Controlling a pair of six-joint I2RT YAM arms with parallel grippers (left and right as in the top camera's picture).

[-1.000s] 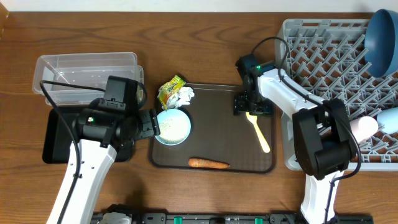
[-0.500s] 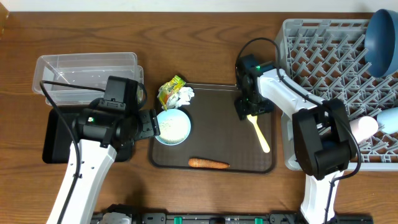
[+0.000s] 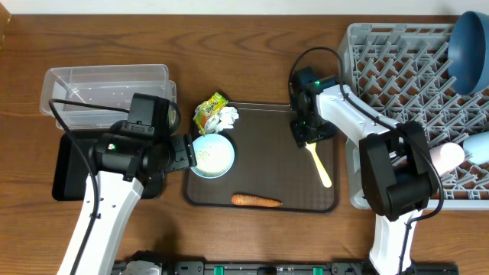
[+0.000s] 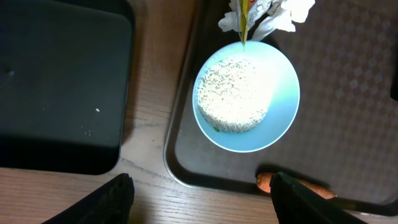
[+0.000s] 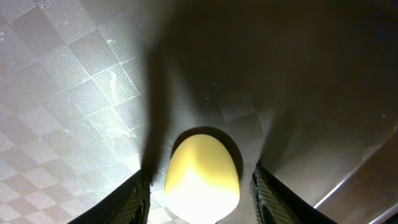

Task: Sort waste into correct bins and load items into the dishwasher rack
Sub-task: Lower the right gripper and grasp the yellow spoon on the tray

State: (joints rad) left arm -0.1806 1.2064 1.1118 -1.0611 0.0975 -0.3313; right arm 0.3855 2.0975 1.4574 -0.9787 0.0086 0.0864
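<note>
On the brown tray (image 3: 267, 153), at three o'clock: pale yellow spoon (image 3: 319, 164), its head hidden overhead beneath the right gripper (image 3: 306, 137); we note jaws apart, flanking it with slim gaps. Also the left gripper (image 4: 199, 199): jaws apart, empty, rice-filled bowl (image 4: 285, 106) at twelve o'clock; carrot (image 4: 263, 182) partly hidden.

A robot lab bench staged as a kitchen clean-up station. A wood-grain table (image 3: 252, 46) holds a grey dishwasher rack (image 3: 397, 69) at far right, a brown serving tray (image 3: 267, 153) in the middle, and a clear tub (image 3: 107, 80) and black tray (image 3: 65, 168) at left. A white-and-black left arm (image 3: 99, 221) and right arm (image 3: 390, 229) rise from the near edge, trailing black cables (image 3: 325, 52).
</note>
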